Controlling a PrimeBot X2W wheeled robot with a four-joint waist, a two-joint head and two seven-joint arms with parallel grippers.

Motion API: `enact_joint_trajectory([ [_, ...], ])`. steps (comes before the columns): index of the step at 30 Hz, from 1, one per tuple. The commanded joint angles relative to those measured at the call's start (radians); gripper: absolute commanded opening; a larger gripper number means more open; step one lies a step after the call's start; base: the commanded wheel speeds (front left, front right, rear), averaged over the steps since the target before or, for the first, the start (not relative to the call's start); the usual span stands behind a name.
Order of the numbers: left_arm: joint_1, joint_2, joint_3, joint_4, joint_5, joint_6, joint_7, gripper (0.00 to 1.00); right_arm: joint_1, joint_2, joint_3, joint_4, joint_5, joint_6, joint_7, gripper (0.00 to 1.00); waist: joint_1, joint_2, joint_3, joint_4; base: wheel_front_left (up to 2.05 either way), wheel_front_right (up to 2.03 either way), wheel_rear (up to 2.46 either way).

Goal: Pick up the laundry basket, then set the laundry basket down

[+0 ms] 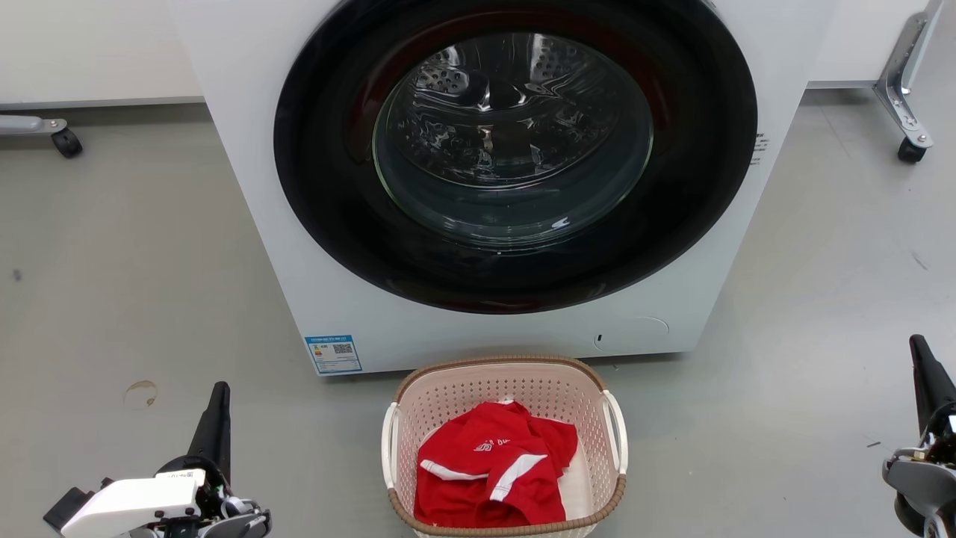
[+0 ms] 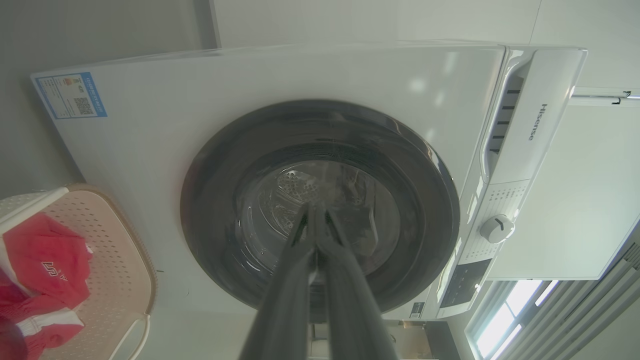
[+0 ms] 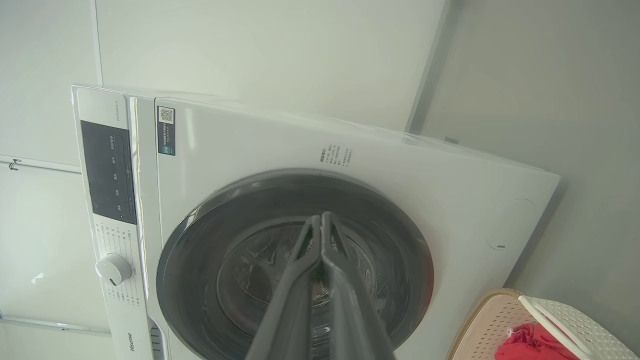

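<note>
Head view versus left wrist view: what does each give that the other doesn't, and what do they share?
Head view's own: black castor wheels, a round brownish floor stain, and the shut right gripper.
Left wrist view's own: the washer's white round dial, dark control panel, Hisense lettering and a bright window.
Shared: the white front-loading washing machine with round dark glass door and blue label, the pale pink perforated plastic laundry basket holding a red garment, and the shut left gripper.
</note>
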State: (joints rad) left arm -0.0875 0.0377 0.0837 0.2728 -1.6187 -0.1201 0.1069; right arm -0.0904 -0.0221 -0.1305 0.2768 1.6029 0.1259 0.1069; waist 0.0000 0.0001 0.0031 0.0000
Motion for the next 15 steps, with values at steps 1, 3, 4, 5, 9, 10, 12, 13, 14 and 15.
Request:
enact_joint_trajectory([
  [1,-0.020,0.013,0.030,-0.028,0.010,-0.011,0.006,0.00,-0.018,-0.028,0.017,-0.032,0.006,0.005,0.006,0.00,0.0000,-0.0001,0.000,0.000,0.00,0.00,0.00],
  [3,-0.020,0.013,0.030,-0.028,0.010,-0.011,0.006,0.00,-0.018,-0.028,0.017,-0.032,0.006,0.005,0.006,0.00,0.0000,-0.0001,0.000,0.000,0.00,0.00,0.00],
  [4,-0.020,0.013,0.030,-0.028,0.010,-0.011,0.006,0.00,-0.018,-0.028,0.017,-0.032,0.006,0.005,0.006,0.00,0.0000,-0.0001,0.000,0.000,0.00,0.00,0.00],
  [5,-0.020,0.013,0.030,-0.028,0.010,-0.011,0.006,0.00,-0.018,-0.028,0.017,-0.032,0.006,0.005,0.006,0.00,0.0000,-0.0001,0.000,0.000,0.00,0.00,0.00],
  [9,-0.020,0.013,0.030,-0.028,0.010,-0.011,0.006,0.00,-0.018,-0.028,0.017,-0.032,0.006,0.005,0.006,0.00,0.0000,-0.0001,0.000,0.000,0.00,0.00,0.00],
  [10,-0.020,0.013,0.030,-0.028,0.010,-0.011,0.006,0.00,-0.018,-0.028,0.017,-0.032,0.006,0.005,0.006,0.00,0.0000,-0.0001,0.000,0.000,0.00,0.00,0.00],
  [12,-0.020,0.013,0.030,-0.028,0.010,-0.011,0.006,0.00,-0.018,-0.028,0.017,-0.032,0.006,0.005,0.006,0.00,0.0000,-0.0001,0.000,0.000,0.00,0.00,0.00],
  [13,-0.020,0.013,0.030,-0.028,0.010,-0.011,0.006,0.00,-0.018,-0.028,0.017,-0.032,0.006,0.005,0.006,0.00,0.0000,-0.0001,0.000,0.000,0.00,0.00,0.00],
  [14,-0.020,0.013,0.030,-0.028,0.010,-0.011,0.006,0.00,-0.018,-0.028,0.017,-0.032,0.006,0.005,0.006,0.00,0.0000,-0.0001,0.000,0.000,0.00,0.00,0.00],
  [15,-0.020,0.013,0.030,-0.028,0.010,-0.011,0.006,0.00,-0.018,-0.028,0.017,-0.032,0.006,0.005,0.006,0.00,0.0000,-0.0001,0.000,0.000,0.00,0.00,0.00],
])
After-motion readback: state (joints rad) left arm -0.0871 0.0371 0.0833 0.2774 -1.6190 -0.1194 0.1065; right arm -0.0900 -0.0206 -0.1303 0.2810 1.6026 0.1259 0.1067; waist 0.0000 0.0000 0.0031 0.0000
